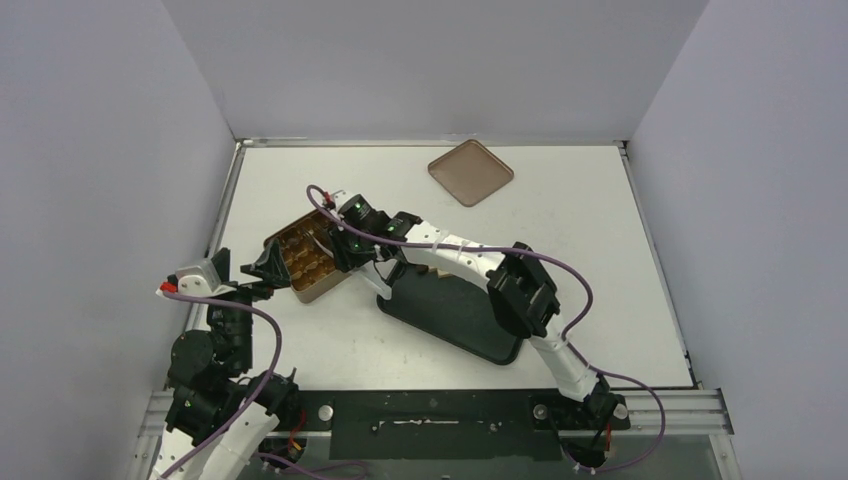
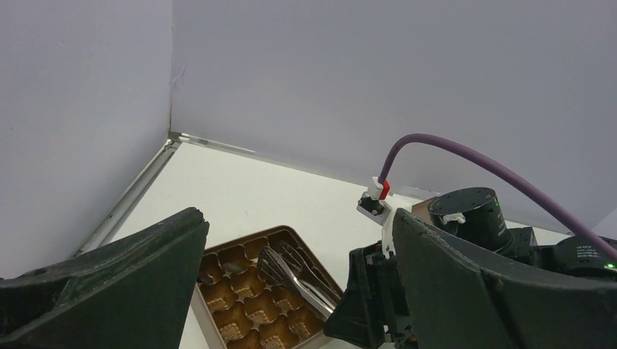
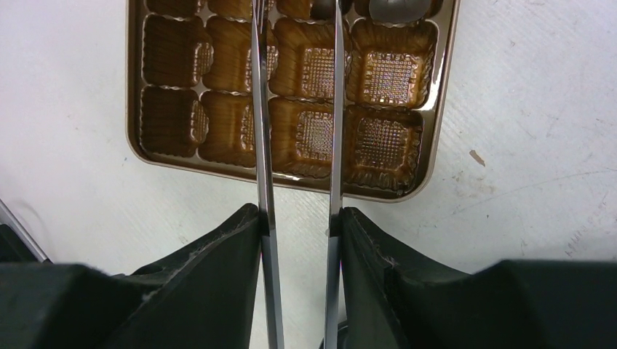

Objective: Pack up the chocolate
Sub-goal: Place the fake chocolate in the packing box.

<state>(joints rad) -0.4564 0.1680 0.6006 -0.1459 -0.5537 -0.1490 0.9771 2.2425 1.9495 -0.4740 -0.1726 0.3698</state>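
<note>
My right gripper pinches the tongs over the tin. My left gripper is spread wide. Most cups I see are bare (only a few hold chocolates), so I think nearly all the packing is left.

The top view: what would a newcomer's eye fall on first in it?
The right pincer is shut on slim metal tongs, whose tips are over the gold-brown tin at centre left; most of the moulded cups that show look empty. The left pincer stands wide open at the tin's near-left side. A flat brown lid lies alone at the far edge, and a black tray sits near the middle.
</note>
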